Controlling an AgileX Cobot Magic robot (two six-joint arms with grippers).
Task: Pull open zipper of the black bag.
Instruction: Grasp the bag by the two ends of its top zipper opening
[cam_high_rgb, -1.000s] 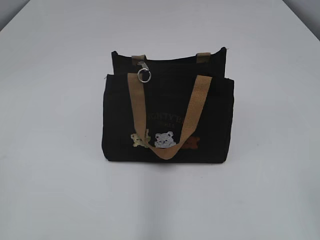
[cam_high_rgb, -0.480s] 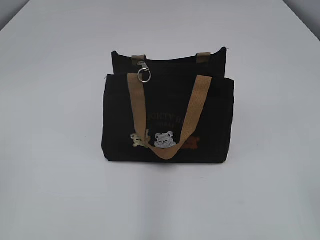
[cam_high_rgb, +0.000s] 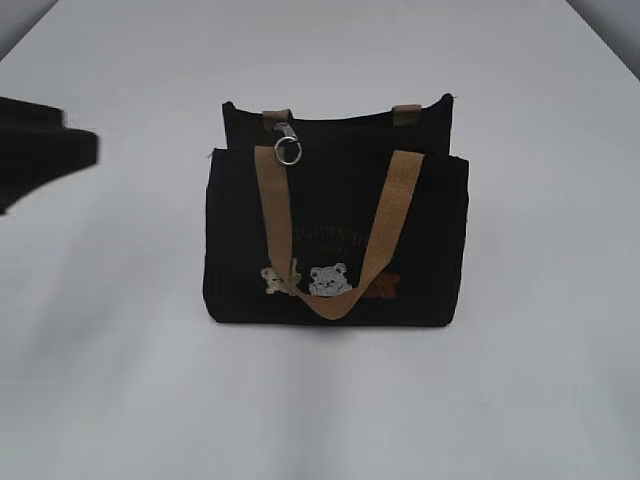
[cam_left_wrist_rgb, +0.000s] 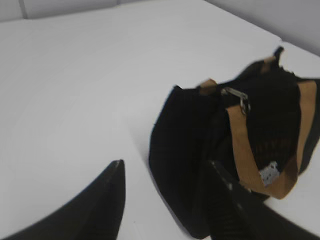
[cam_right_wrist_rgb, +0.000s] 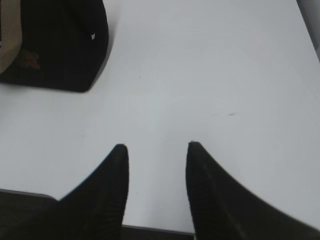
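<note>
Black fabric bag (cam_high_rgb: 335, 240) sits upright in the middle of a white table (cam_high_rgb: 120, 380), front panel facing the outside camera, with the tan handle (cam_high_rgb: 335, 230) flopped down over the little bear patches (cam_high_rgb: 328, 280). The zipper (cam_high_rgb: 350, 135) runs along the top edge between the two panels, and its silver pull with the round ring (cam_high_rgb: 288, 150) hangs near the left end of that line, just beside the tan strap. That ring dangling free over the front is handy, since it gives a claw something to pinch instead of digging into cloth. The left claw (cam_left_wrist_rgb: 167, 172) is off to the left of the bag, not touching it, with its jaws spread fairly wide and nothing between them; in its wrist view one finger overlaps the bag's near corner, but that looks like line of sight only. In the outside view only a blurry dark bit of that arm (cam_high_rgb: 45, 150) shows at the left edge. The right claw (cam_right_wrist_rgb: 156, 147) hangs over bare table to the right of the bag, jaws apart and empty, with the bag's corner (cam_right_wrist_rgb: 75, 60) at the top left of its view. My guess is nothing has started yet: the zipper looks closed, and one side probably steadies the bag while the other goes for the ring.
</note>
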